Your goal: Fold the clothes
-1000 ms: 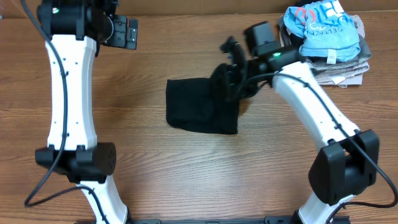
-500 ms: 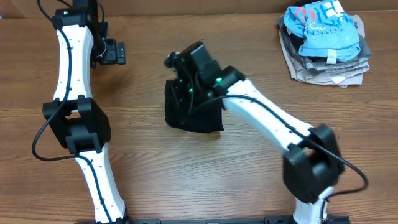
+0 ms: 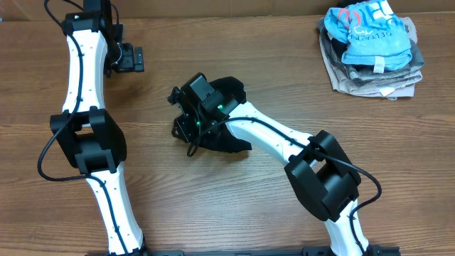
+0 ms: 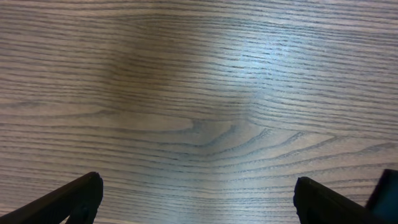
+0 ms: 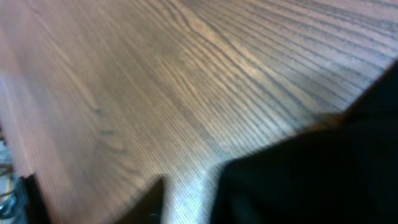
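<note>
Left jaws wide apart over table (image 4: 199, 93); right jaws (blurred) at clothes (image 3: 224, 141)

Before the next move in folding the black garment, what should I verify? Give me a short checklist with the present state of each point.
1. Left jaws open and empty: ok. They stand wide apart over the bare table.
2. Right jaws free of the garment: cannot tell. The right wrist view is blurred, and black cloth fills its lower right.
3. Garment folded flat and neat: cannot tell. The right arm covers most of it.
4. Left arm away from the garment: ok. It is at the table's left side.
5. Pile of other clothes apart from the garment: ok. It lies in the far right corner.
</note>
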### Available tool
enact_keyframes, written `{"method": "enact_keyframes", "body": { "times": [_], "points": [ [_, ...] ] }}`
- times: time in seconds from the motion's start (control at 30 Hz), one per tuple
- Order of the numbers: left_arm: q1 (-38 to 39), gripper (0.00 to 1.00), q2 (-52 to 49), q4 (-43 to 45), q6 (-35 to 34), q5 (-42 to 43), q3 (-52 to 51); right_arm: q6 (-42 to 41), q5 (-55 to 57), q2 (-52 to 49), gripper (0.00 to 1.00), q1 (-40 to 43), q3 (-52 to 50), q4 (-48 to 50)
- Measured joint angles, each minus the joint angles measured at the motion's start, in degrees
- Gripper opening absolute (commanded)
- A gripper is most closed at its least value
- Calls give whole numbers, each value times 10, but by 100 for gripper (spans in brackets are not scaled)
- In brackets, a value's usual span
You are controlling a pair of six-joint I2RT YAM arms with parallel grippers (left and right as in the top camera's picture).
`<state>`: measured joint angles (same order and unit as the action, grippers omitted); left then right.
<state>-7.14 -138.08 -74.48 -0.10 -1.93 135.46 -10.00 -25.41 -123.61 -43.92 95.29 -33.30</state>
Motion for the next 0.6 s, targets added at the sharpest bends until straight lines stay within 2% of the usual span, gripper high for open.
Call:
{"method": "enact_keyframes", "body": {
  "times": [0.07,0.13,0.27,0.4,0.53,0.6],
  "points": [
    [0,100,0,1,0,0,0,5,-10,0,76,3,41,-50],
    [0,100,0,4,0,0,0,15,-15,2,82,7,82,-94],
    [0,100,0,9,0,0,0,28,0,17,86,21,188,-210],
    [0,100,0,11,0,0,0,25,49,38,77,42,253,-289],
    [0,100,0,11,0,0,0,28,59,51,59,83,263,-316],
    [0,100,0,11,0,0,0,26,50,50,57,101,260,-318]
  ]
}}
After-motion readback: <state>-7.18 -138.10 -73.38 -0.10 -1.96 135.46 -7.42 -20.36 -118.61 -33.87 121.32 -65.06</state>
